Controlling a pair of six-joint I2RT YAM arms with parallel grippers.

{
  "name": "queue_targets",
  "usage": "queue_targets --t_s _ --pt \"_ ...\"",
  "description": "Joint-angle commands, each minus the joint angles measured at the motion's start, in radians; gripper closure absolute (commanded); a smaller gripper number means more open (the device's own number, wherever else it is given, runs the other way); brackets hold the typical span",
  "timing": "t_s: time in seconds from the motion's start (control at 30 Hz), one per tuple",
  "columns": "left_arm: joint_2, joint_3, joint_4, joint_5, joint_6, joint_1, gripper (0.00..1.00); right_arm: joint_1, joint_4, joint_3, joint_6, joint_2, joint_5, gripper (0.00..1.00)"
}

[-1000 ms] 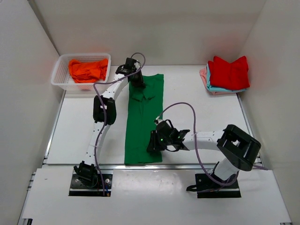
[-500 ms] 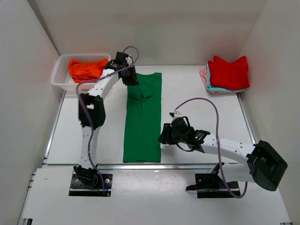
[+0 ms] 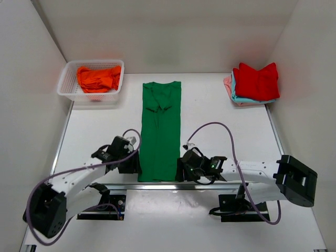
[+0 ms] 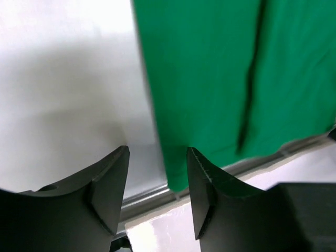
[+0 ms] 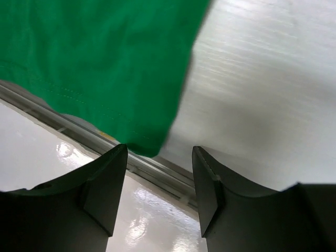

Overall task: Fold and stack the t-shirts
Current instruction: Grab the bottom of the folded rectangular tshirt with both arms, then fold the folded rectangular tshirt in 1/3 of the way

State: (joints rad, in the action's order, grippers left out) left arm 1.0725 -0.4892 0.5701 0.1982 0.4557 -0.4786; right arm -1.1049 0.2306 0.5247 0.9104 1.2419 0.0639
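We look down on a white tabletop [image 3: 220, 126] walled in white on three sides. The largest thing on it is the bright green t-shirt [image 3: 160, 131], folded into a long narrow strip. It lies flat down the middle, with its collar at the far end and its hem at the near edge of the tabletop.

At the far right corner sits a stack of folded shirts. The red t-shirt [image 3: 255, 81] is on top, with the edges of the light blue t-shirt [image 3: 234, 96] and the pink t-shirt [image 3: 227, 81] showing beneath it. At the far left corner stands a white mesh basket [image 3: 64, 86] holding the crumpled orange t-shirt [image 3: 97, 77].

Both arms reach low along the near edge. The left pincer [image 3: 134, 165] is at the hem's left corner. In its wrist view [image 4: 157, 155] the fingers stand apart, with the green corner [image 4: 210, 68] showing between them and nothing clamped. The right pincer [image 3: 182, 169] is at the hem's right corner. Its wrist view [image 5: 159, 152] also shows the fingers apart and the green corner [image 5: 100, 58] between them. We cannot tell whether either pincer touches the cloth.
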Motion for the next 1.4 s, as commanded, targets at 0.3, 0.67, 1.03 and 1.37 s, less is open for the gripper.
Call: queue_targets --t_s 0.3,0.67,1.03,1.37 --pt "-0.207 0.181 -0.184 0.058 0.219 -0.083 0.45 -0.024 -0.062 0.034 0.056 0.108 -0.021 0.49" --pt "-0.235 0.100 -0.089 0.101 0.224 -0.071 1.00 0.003 0.021 0.083 0.015 0.093 -0.137 1.00" --pt "0.125 -0.224 -0.167 0.144 0.135 0.139 1.00 0.465 0.150 0.355 -0.401 0.178 -0.450 1.00" --pt "0.565 -0.583 -0.229 0.167 0.087 0.247 1.00 0.640 0.272 0.831 -0.608 0.597 -0.504 1.00"
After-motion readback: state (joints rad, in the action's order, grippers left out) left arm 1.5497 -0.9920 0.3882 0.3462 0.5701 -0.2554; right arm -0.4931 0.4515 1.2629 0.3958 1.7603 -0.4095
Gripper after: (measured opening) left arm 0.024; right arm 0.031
